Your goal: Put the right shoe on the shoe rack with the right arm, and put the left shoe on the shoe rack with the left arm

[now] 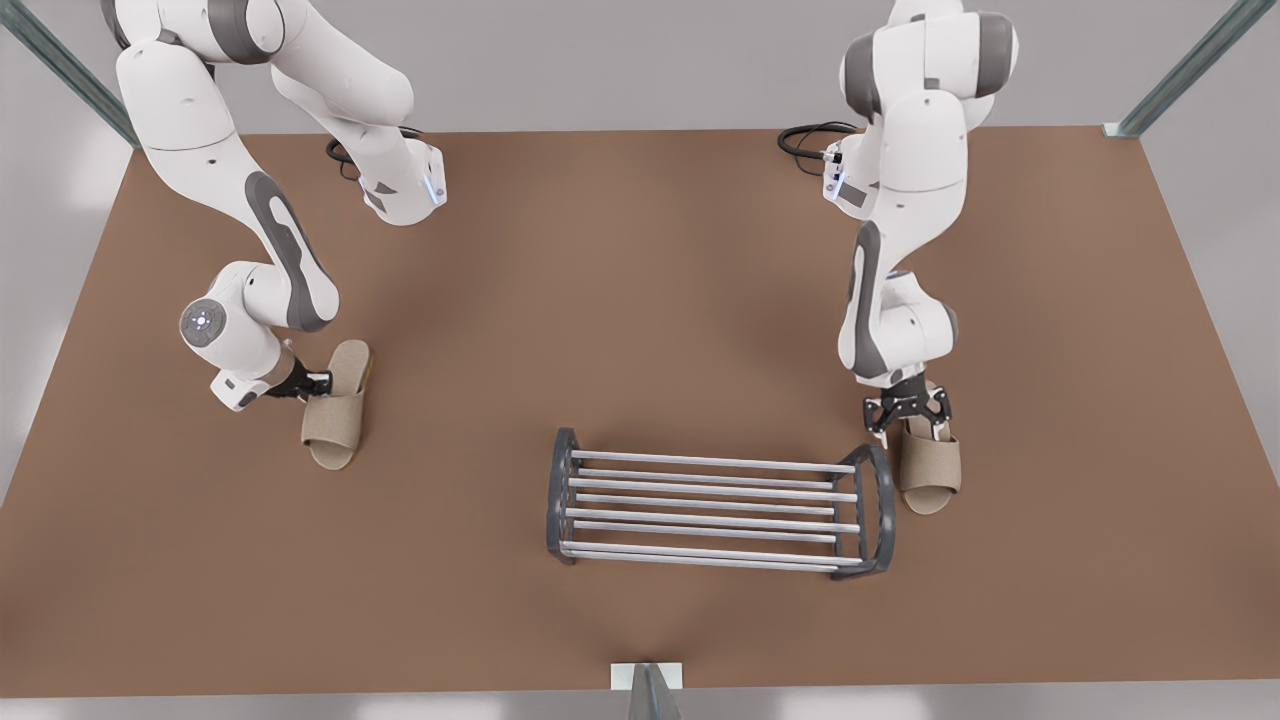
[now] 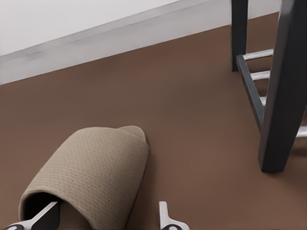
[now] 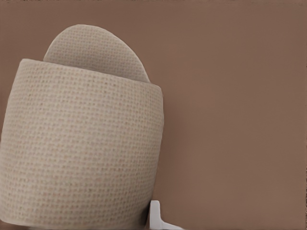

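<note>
The shoe rack stands near the table's front, its dark end frame close to my left gripper. On the front view's right, one beige slipper lies just beside that end. My left gripper hangs open over the heel end, one finger in the slipper's opening and the other outside its upper. The other beige slipper lies far off on the front view's left. My right gripper reaches it from the side and is open, with one finger beside the upper.
The brown table has wide bare room between the arms and behind the rack. Black cables lie at the arm bases. A metal post stands at the front edge.
</note>
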Available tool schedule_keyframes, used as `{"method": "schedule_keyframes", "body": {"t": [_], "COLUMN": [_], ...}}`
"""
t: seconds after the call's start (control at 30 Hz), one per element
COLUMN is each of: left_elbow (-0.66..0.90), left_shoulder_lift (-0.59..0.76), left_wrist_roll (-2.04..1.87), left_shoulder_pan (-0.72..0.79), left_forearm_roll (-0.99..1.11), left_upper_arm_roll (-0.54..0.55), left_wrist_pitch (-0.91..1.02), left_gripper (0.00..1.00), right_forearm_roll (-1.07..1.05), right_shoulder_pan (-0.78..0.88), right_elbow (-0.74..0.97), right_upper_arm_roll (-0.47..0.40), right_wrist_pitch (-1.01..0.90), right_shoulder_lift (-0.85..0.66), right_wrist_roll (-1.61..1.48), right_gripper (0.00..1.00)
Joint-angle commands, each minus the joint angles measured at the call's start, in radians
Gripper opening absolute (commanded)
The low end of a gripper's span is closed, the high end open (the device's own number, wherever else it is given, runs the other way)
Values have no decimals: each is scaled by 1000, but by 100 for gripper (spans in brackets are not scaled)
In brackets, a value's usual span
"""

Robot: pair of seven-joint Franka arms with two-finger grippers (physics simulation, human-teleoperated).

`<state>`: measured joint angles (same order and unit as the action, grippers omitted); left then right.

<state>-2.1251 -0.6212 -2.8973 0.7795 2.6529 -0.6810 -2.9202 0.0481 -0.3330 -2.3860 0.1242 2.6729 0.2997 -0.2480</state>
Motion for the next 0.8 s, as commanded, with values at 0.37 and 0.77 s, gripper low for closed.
{"method": "schedule_keyframes", "body": {"t": [0.37, 0.77], "left_elbow": [102, 155], "left_shoulder_lift": [-52, -83], "left_wrist_roll": [-668, -655], "left_shoulder_pan": [-54, -71], "left_forearm_roll": [-1, 2], "left_upper_arm_roll": [40, 40], "left_wrist_pitch": [-37, -134], "left_gripper": [100, 58], "right_forearm_roll": [1, -1], "right_shoulder_pan": [25, 34], "right_elbow": [255, 639], "right_upper_arm_roll": [78, 189], "right_wrist_pitch": [-361, -789], "right_shoulder_lift": [-16, -28], "right_wrist_roll": [-33, 44], "right_gripper": [21, 21]}}
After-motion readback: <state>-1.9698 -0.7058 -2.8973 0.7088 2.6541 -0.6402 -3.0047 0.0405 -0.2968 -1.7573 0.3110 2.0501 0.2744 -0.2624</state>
